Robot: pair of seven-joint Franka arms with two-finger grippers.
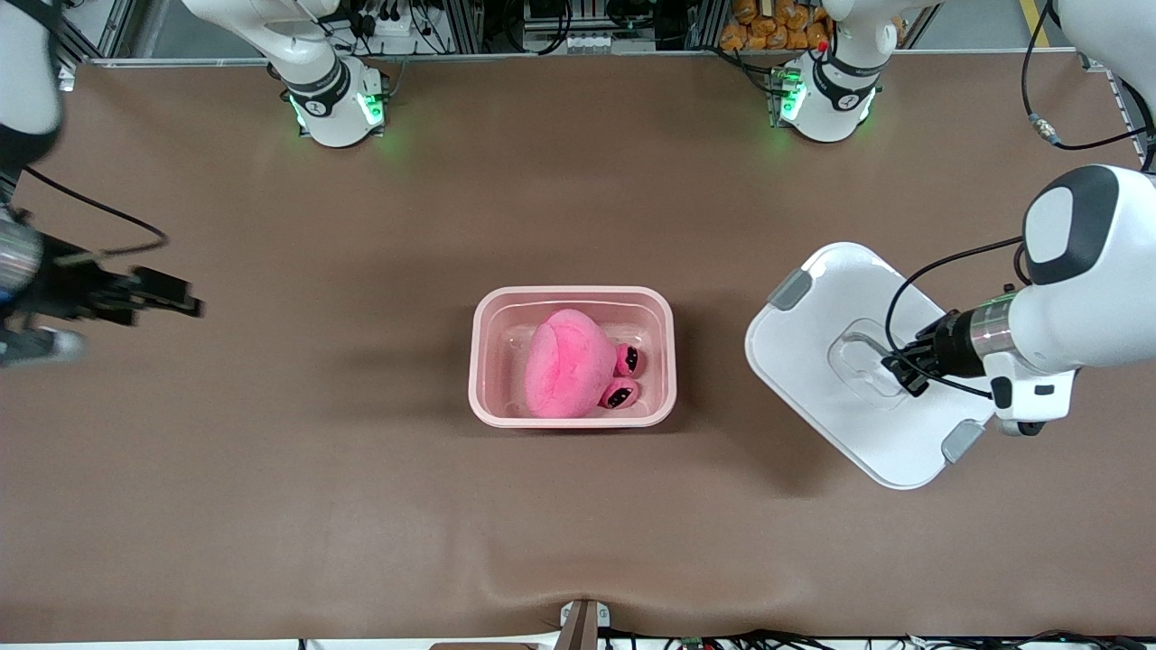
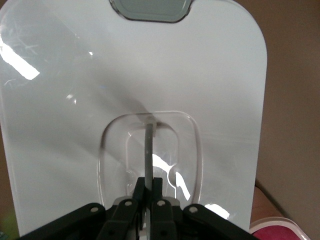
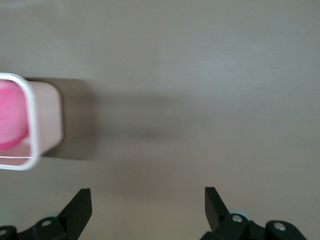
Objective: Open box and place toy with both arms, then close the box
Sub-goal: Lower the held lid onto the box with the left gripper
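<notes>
Brown desk point(image 1: 578, 162) spreads wide under my two arms, with racks and cables along its top edge.

From the front camera, one box point(image 1: 573, 293) sits mid-desk, open, its long axis running nine to three o'clock. One toy point(image 1: 564, 361) lies inside it, so I judge the placing done and the closing left. One lid point(image 1: 813, 361) is at about three o'clock from the box, toward my left arm's end of the desk, well apart from it. My left hand point(image 1: 903, 366) is clamped on its handle point(image 1: 862, 341). By the shadow under it, I judge the lid is raised off the desk. Its long axis runs from eleven to five o'clock, with two grey clips point(image 1: 790, 289) at the ends, so it is askew to the box. The coming move turns on this: carry the lid toward nine o'clock and swing it square with the rim. My right hand point(image 1: 181, 302) is moving fast over bare desk at nine o'clock from the box, well apart from it, with nothing held.

From my left wrist, the fingers point(image 2: 137, 192) are pinched together on the thin handle point(image 2: 149, 150), which stands up from the lid's point(image 2: 210, 75) recess. One clip point(image 2: 150, 7) shows at the lid's edge, and a corner of the box point(image 2: 280, 227) peeks in.

From my right wrist, my right hand point(image 3: 148, 197) has its fingers spread wide apart over bare desk point(image 3: 200, 75). The box point(image 3: 47, 115) with the pink toy point(image 3: 10, 115) in it shows at the edge of the view.
</notes>
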